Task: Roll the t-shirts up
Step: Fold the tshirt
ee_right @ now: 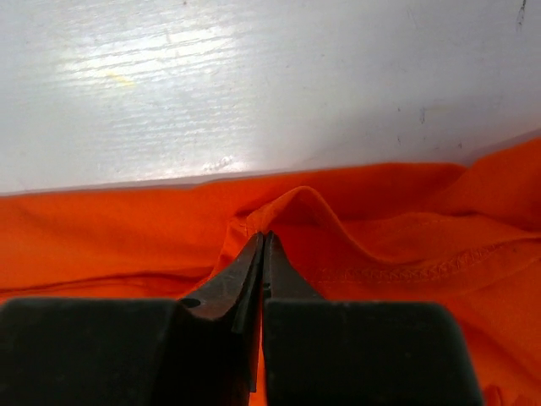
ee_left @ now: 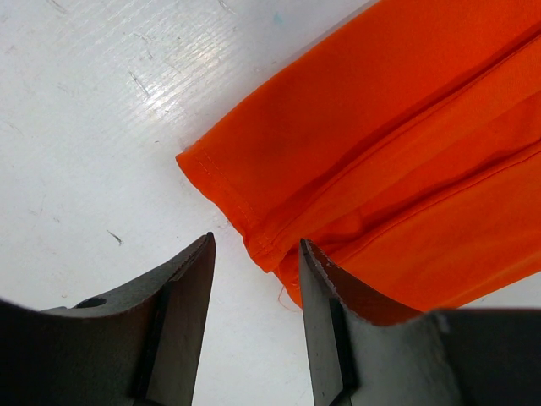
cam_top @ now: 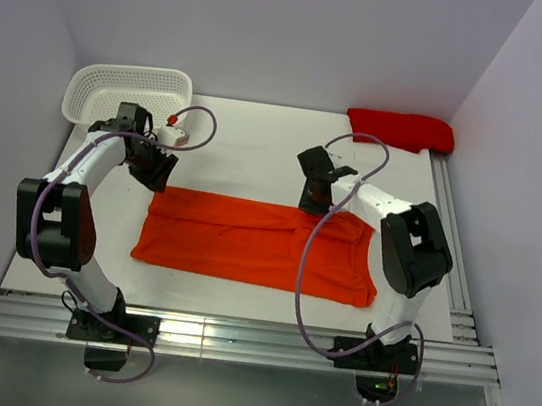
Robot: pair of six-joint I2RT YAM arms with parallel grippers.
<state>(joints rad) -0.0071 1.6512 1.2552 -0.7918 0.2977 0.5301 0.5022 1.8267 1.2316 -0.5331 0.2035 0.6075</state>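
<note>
An orange t-shirt point(cam_top: 255, 246) lies folded into a long flat strip across the middle of the white table. My left gripper point(cam_top: 159, 175) is open at the strip's far left corner. In the left wrist view the hemmed corner of the shirt point(ee_left: 406, 152) lies between the tips of the open gripper point(ee_left: 255, 245), and the right finger point(ee_left: 325, 296) rests over the cloth. My right gripper point(cam_top: 314, 201) is at the strip's far edge, right of centre. In the right wrist view it point(ee_right: 264, 235) is shut on a raised fold of the shirt point(ee_right: 406, 245).
A white plastic basket point(cam_top: 128, 74) stands at the back left. A rolled red cloth point(cam_top: 402, 130) lies at the back right. Grey walls enclose the table.
</note>
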